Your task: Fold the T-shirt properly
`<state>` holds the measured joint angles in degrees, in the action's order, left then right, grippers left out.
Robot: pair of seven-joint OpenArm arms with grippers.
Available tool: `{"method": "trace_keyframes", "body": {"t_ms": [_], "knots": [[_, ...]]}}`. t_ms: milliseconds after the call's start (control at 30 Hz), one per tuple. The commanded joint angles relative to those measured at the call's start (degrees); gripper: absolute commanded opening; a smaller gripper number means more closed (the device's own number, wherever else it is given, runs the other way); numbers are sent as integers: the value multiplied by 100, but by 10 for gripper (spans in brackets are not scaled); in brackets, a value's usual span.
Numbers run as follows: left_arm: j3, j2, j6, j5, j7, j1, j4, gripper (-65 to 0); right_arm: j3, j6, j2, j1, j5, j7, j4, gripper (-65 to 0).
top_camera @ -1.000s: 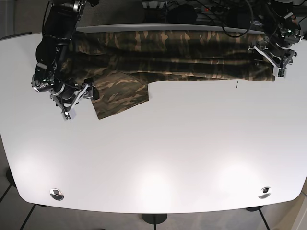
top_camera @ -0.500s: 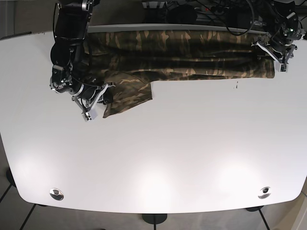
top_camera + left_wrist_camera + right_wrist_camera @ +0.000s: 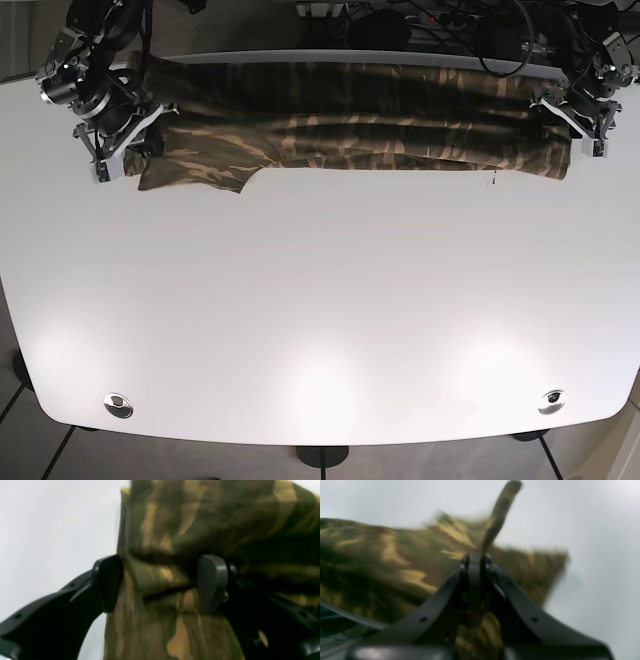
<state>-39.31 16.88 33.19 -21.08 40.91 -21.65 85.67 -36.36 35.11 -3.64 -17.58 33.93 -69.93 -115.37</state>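
Note:
The camouflage T-shirt (image 3: 380, 110) lies stretched in a long band along the far edge of the white table (image 3: 330, 300). My right gripper (image 3: 118, 160) is at the shirt's left end in the base view. In the right wrist view my right gripper (image 3: 476, 557) is shut on a strip of the fabric (image 3: 382, 555) that sticks up between its tips. My left gripper (image 3: 580, 125) is at the shirt's right end. In the left wrist view my left gripper (image 3: 160, 582) has its jaws apart, with bunched cloth (image 3: 160, 542) lying between the pads (image 3: 212, 582).
Cables and dark equipment (image 3: 420, 20) sit behind the table's far edge. A small dark mark (image 3: 492, 178) is on the table just below the shirt. Two round metal fittings (image 3: 117, 404) (image 3: 551, 401) sit near the front edge.
My right gripper has carried the sleeve up and to the left in the base view, lifting the flap, which still sticks out at the near edge. The shirt now lies straighter. My left gripper shifted only slightly.

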Motion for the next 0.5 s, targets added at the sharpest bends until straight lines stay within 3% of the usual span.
{"method": "trace_keyframes", "body": {"t_ms": [33, 300, 367, 500], "knots": [[50, 101, -18, 108, 248, -37, -114, -211, -140, 27, -45, -57, 128, 132, -98, -633], [58, 101, -18, 108, 248, -37, -88, -211, -193, 27, -45, -822, 110, 149, -36, -609], [58, 101, -18, 99, 248, -37, -88, -211, -201, 27, -45, -919, 110, 158, 34, -515], [23, 92, -9, 64, 248, -37, 141, -211, -500, 27, -18, -1112, 180, 483, -19, -193]]}}
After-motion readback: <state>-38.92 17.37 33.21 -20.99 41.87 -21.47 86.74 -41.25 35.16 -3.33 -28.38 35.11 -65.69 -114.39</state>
